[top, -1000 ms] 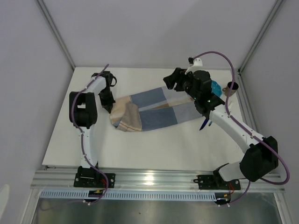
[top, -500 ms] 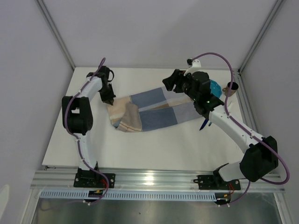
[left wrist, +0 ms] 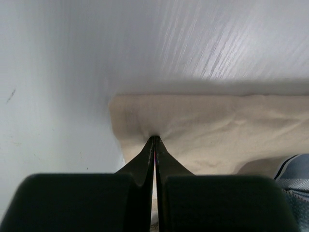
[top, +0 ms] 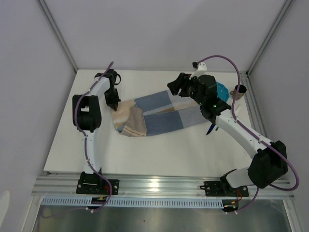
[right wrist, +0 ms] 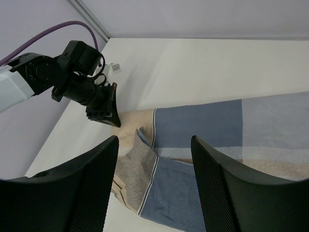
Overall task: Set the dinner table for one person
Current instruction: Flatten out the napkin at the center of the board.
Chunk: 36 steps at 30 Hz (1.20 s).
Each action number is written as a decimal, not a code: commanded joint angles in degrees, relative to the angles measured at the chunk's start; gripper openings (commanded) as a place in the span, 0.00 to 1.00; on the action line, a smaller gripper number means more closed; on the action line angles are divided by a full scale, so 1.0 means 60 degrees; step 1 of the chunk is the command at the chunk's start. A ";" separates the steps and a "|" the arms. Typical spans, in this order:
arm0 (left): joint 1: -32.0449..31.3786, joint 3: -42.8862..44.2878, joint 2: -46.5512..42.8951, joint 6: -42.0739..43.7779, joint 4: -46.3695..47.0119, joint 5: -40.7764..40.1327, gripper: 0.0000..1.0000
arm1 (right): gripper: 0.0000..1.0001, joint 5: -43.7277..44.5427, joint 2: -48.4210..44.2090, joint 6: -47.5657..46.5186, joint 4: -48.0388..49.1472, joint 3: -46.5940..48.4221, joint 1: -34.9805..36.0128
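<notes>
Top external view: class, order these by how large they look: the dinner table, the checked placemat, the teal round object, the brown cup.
1. dinner table
2. checked placemat
3. teal round object, partly hidden
4. brown cup, only slightly smaller-looking; this last pair is unsure.

Finding: a robotics test cell in a laboratory, not a household dining room.

Evidence:
- The dinner table (top: 159, 150) is a plain white matte board with silver aluminium rails (top: 159, 182) along its near edge.
- A slotted cable duct (top: 145, 200) runs just nearer than the rails.
- The left arm (top: 89, 145) and right arm (top: 240, 129) are bolted to the rail, and purple cables (top: 219, 56) are looped along them.
- Bare pale panels (top: 159, 34) enclose the left, far and right sides, joined by aluminium posts (top: 58, 35).
- A checked cloth placemat (top: 159, 113) lies on the board, a domestic prop among apparatus.
</notes>
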 commanded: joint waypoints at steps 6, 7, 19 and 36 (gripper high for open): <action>0.0053 0.1100 0.0611 0.0561 -0.0039 -0.0442 0.01 | 0.65 -0.0646 0.0135 0.0348 0.0438 -0.0151 0.0083; 0.0053 0.1086 0.0611 0.0765 -0.0010 -0.0412 0.01 | 0.65 -0.0705 0.0266 0.0377 0.0467 -0.0151 0.0083; 0.0200 -0.2177 -0.2366 0.1191 0.3074 -0.0178 0.14 | 0.80 -0.1293 0.1877 0.0393 0.0424 0.0303 0.0083; -0.0225 -0.5403 -0.6668 0.1221 0.7695 0.3146 0.40 | 0.88 -0.2358 0.5947 -0.0091 -0.1699 0.3567 -0.0401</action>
